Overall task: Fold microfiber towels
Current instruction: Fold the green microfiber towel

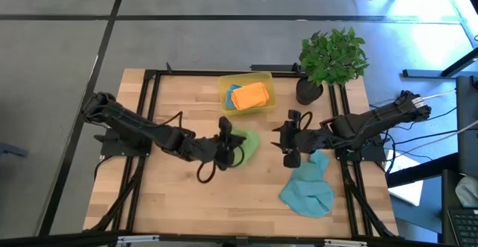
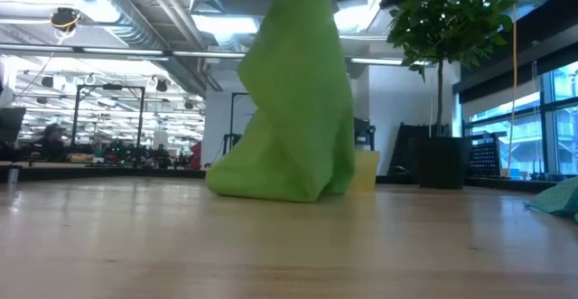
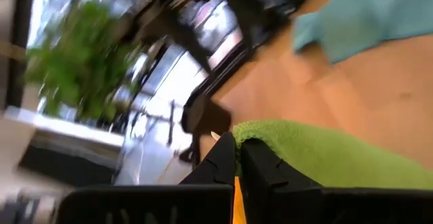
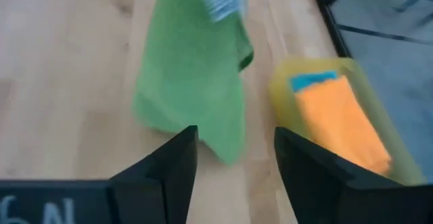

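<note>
Left gripper [image 1: 225, 144]: at mid-table, fingers [image 3: 223, 158] pressed together on an upper edge of the green towel, pinching the fabric between them.
Green towel [image 1: 246, 144]: held up by the left gripper near the table's centre; in the low view [image 2: 291, 109] it hangs as a tall draped cone whose lower folds rest on the wooden table [image 1: 179, 195].
Right gripper [image 1: 288, 142]: hovers just beside the green towel on its right, jaws parted with a clear gap and nothing between them; the right wrist view [image 4: 233, 163] shows the green cloth [image 4: 193, 82] lying beyond the open fingers, apart from them.
Teal-blue towel [image 1: 310, 186]: crumpled flat on the table in the front right area, below the right gripper; its edge shows at the right margin of the low view [image 2: 558, 198].
Yellow plastic bin [image 1: 267, 90]: at the table's rear centre, translucent, behind the two grippers.
Orange towel [image 1: 249, 95]: folded, lying inside the bin on top of a blue towel [image 1: 232, 92] whose edge shows beneath it.
Potted plant [image 1: 330, 57]: leafy, in a dark pot at the rear right corner of the table.
</note>
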Motion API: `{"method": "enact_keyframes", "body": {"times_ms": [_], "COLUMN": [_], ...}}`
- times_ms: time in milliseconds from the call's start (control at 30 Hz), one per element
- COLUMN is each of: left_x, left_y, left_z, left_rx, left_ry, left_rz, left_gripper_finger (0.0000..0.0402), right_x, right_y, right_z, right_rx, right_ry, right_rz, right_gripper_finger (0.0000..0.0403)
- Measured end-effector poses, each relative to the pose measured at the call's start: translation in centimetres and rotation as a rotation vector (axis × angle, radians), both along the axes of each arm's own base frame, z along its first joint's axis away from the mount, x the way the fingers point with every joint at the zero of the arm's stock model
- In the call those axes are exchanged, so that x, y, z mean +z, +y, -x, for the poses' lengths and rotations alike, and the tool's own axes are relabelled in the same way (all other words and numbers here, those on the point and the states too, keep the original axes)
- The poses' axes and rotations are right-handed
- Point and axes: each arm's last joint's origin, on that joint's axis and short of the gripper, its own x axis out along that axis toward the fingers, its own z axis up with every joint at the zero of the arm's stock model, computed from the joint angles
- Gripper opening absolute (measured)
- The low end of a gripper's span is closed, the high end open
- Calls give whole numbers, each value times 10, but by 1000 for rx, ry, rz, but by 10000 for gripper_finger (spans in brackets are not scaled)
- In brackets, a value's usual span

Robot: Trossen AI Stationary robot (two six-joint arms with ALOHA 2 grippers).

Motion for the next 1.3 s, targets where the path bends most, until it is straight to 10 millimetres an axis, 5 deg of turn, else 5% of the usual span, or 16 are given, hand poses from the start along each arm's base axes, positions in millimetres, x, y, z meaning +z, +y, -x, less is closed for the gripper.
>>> {"method": "enact_keyframes", "body": {"times_ms": [333,667,1033,1300], "left_x": [0,2,3,26], "left_y": [-25,-26,-24,-24], "left_z": [6,5,8,27], "left_rx": [-244,-290,-283,-291], "left_ry": [52,38,67,2], "left_rz": [-19,-46,-66,-71], "left_gripper_finger": [0,0,0,0], "right_x": [2,-30,-41,-44], "right_y": [-12,-28,-15,10], "right_z": [-26,-60,-67,-62], "right_rx": [285,507,793,843], "right_ry": [-197,-213,-146,-105], "right_rz": [-219,-418,-639,-659], "right_gripper_finger": [197,197,197,197]}}
